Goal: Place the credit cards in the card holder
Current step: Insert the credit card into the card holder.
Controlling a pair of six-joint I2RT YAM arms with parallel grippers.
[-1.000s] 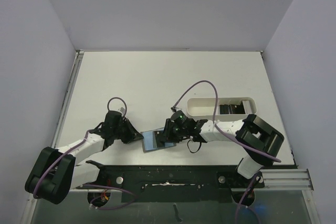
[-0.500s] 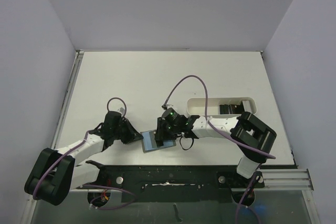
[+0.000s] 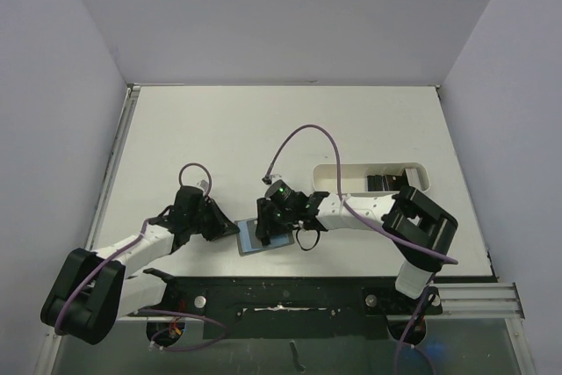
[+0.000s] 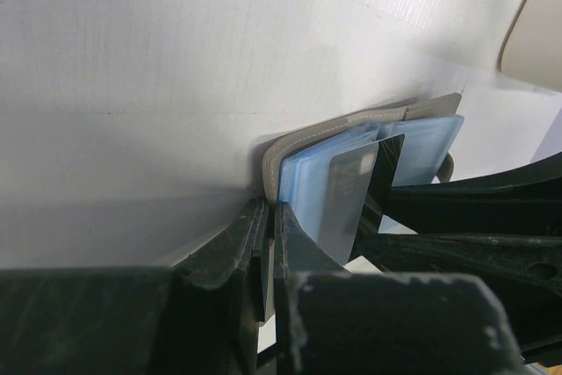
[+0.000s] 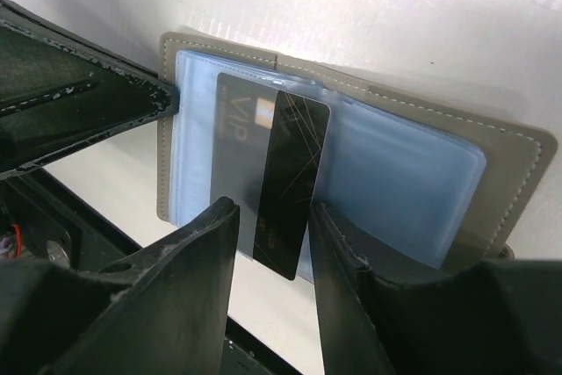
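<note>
Right claw (image 5: 272,208) first: its two prongs stand apart, one over a dark card (image 5: 294,155) and the other at its right edge, with a sliver of daylight showing on one side, so I'd call that an open claw and not a pinch. The card's left side is tucked into a blue pocket (image 5: 395,173) of the open card holder (image 5: 522,164), and its right side pokes out between the prongs, leaning rather than lying flat. Over on the holder's left edge the left claw (image 4: 269,208) is squeezed together on the grey cover, pinning it to the table (image 3: 263,129) right at that edge. Further out, the white tray (image 3: 327,182) sits well apart to the right with the other cards (image 3: 391,182) dark in its far end. Now, the danger as I see it: that card looks only partly seated, so a prong brushing it on the way up could drag it back out. A push down while the card leans could crumple the thin pocket instead of sliding in. And the left claw has only a narrow bite of cover; if it slips, the whole holder may skate along the table or fold over on the card.
</note>
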